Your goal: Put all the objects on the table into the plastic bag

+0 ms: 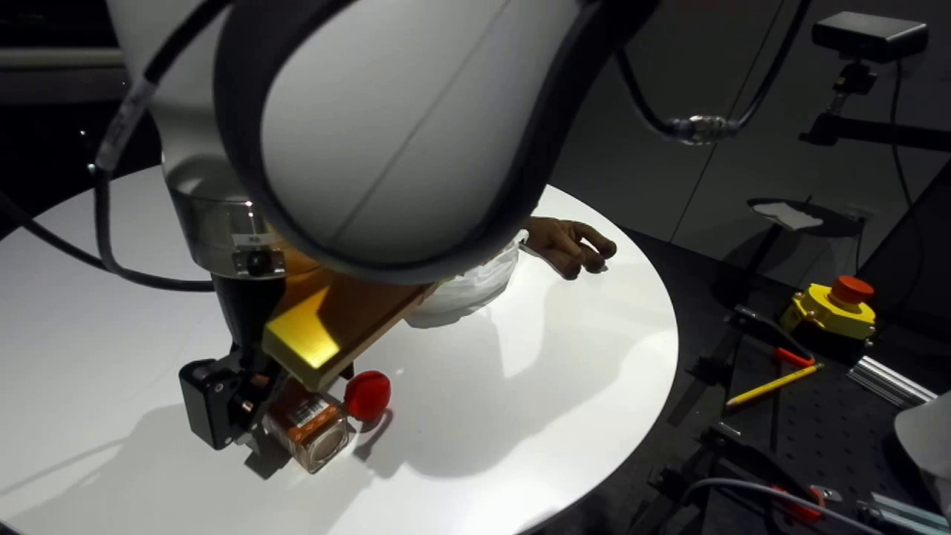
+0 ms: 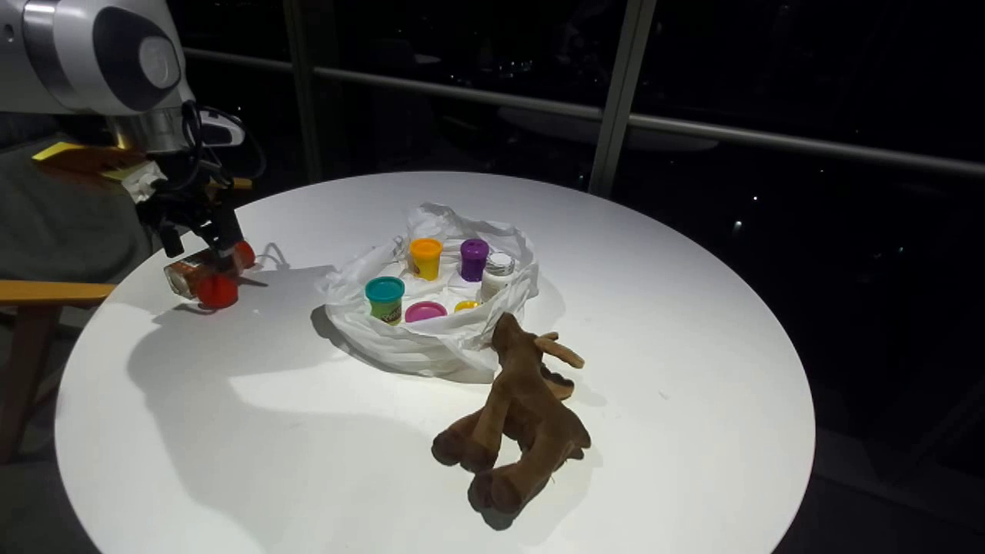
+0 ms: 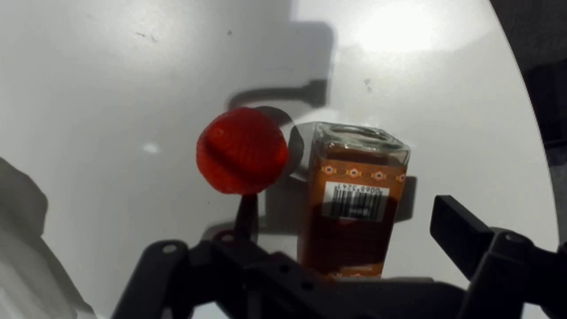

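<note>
Table [image 2: 692, 400]: round and white, seen in all three views, its curved edge running off into dark.
Arm [image 1: 394, 141]: mine, white with dark trim, looming large in an exterior view.
Bag [image 2: 408, 354]: on the table, thin white plastic, mouth up, rim crumpled all round; six small things show inside.
Toy [image 2: 531, 415]: brown, four-legged, lying on the table, its head at the bag's rim; whether it rests on the plastic, I cannot tell.
Pincer [image 3: 347, 217]: mine, released, jaws spread wide; the jar [image 3: 359, 190] lies between them, and in the wrist view I see tabletop on either side of it.
Jar: on its side on the table, near the edge and well apart from the bag; square glass base, orange-brown label, barcode facing me.
Bottle [image 2: 499, 281]: in the bag, white-capped, just beside the upright purple tub [image 2: 475, 260].
Orange tub [image 2: 425, 259]: upright in the bag, near the purple one.
Teal tub [image 2: 385, 302]: upright in the bag, by the rim; green below its lid.
Ball [image 3: 241, 153]: red, on the table just beside the jar; one of my jaws ends at its lower edge in the wrist view, and whether they touch I cannot tell.
Pink lid [image 2: 425, 311] and yellow lid [image 2: 466, 305]: in the bag, showing over its rim, what is below hidden by plastic.
Red patch [image 2: 245, 254]: in an exterior view, at the jar's far end; I cannot tell what it belongs to.
</note>
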Controlling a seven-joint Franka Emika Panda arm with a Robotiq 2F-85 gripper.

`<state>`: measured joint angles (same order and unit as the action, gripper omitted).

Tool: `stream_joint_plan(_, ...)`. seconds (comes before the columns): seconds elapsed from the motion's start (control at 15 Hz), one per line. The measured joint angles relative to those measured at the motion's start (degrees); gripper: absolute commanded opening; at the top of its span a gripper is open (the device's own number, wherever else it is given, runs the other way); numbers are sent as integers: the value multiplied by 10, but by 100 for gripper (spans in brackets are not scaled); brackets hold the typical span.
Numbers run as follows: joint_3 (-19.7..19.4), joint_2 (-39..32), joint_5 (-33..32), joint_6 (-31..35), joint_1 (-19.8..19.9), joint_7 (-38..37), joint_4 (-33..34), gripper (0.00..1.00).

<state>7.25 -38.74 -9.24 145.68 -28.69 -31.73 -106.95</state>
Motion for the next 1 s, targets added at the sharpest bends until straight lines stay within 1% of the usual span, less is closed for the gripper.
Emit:
stream_joint_plan(0.2,0,-22,7,1,0,16,13,56)
stream_joint_plan(0.27,-1,-26,7,1,0,19,16,46)
stream_joint_plan(0.47,-3,-27,7,1,0,24,20,23)
stream_joint_plan(0.6,-7,-21,7,1,-1,25,22,27)
stream_joint_plan(0.73,-17,-9,6,2,-4,23,21,27)
stream_joint_plan(0.87,-39,12,1,1,-10,19,21,26)
stream_joint_plan(1.0,-70,38,-25,-2,-19,0,19,26)
